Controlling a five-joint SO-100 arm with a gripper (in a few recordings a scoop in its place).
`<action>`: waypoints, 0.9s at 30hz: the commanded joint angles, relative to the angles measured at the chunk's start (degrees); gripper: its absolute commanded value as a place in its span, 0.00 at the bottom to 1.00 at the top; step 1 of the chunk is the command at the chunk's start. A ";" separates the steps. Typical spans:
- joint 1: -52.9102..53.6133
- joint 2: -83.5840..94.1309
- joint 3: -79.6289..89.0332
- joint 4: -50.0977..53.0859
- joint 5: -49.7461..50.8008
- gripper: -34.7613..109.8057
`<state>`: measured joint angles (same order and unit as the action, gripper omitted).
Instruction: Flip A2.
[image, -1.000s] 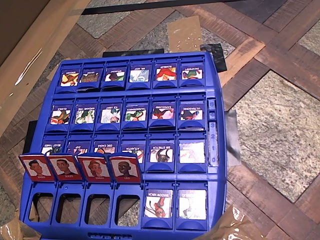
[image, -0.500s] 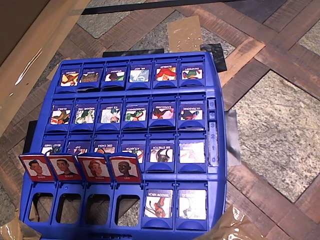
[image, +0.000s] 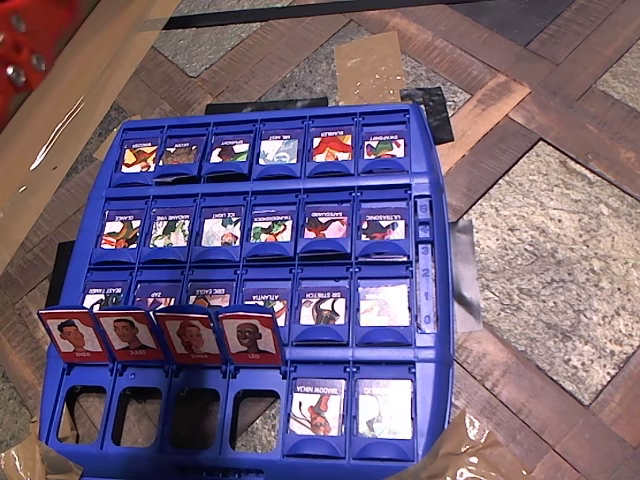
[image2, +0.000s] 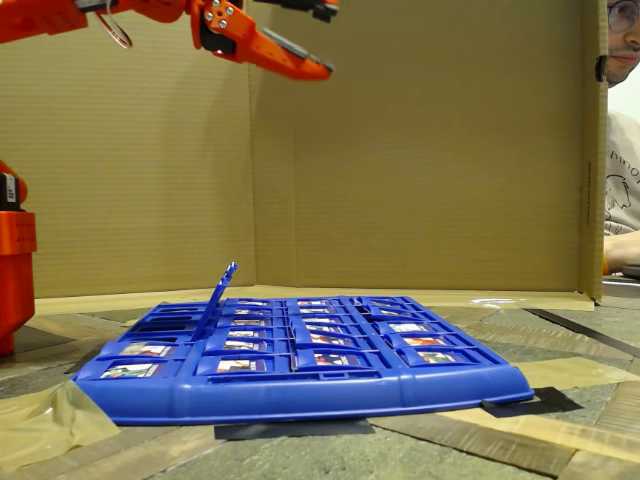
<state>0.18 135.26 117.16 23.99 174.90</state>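
Note:
A2 (image: 190, 335) stands upright in the near row of the blue game board (image: 430, 150), red-framed with a brown-haired portrait, third from the left among several raised tiles. The LEO tile (image: 250, 335) is just right of it. In the fixed view the raised tiles (image2: 222, 285) show edge-on as one tilted flap. My orange gripper (image2: 328, 40) hangs high above the board's left part, far from the tiles, open with nothing between its fingers. A red part of the arm (image: 20, 45) shows in the overhead view's top left corner.
Every other tile lies flat, blue face up, among them SHADOW NINJA (image: 317, 405). Cardboard walls (image2: 420, 150) close the back and the left. An orange arm base (image2: 12, 260) stands at the left. A person (image2: 622, 150) sits at the right edge.
A red part of the arm has come into the overhead view's top left corner. The board and its tiles have not moved.

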 joint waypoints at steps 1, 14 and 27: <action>0.88 -1.05 -3.69 1.32 4.31 0.54; 2.72 -2.20 -10.37 19.86 4.48 0.74; 5.71 -6.33 -15.21 33.84 5.01 0.78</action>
<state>5.54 129.90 106.00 56.07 174.90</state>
